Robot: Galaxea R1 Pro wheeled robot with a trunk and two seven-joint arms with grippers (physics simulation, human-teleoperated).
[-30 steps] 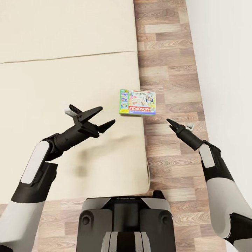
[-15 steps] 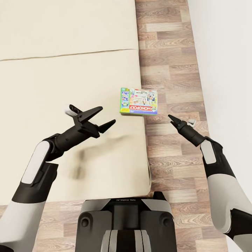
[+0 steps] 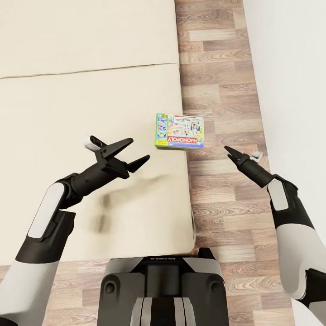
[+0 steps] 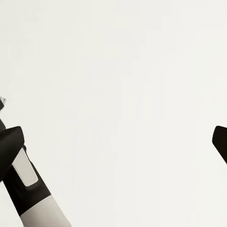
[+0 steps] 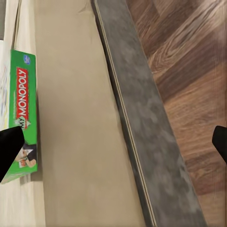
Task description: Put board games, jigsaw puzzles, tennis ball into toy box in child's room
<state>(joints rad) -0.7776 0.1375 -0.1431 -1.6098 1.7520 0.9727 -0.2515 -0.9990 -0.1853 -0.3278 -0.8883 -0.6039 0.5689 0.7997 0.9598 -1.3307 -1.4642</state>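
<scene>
Wood-plank floor point(image 3: 217, 68) runs between beige bed point(image 3: 90, 104) and plain white wall point(image 3: 290, 68); even light.

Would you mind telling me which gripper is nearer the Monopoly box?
Left, narrowly. The left gripper hovers over the bed beside the Monopoly box; the right gripper is over the floor.

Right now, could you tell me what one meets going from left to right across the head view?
Left gripper → Monopoly box at the edge of the bed → right gripper over the wood floor → white wall.
</scene>
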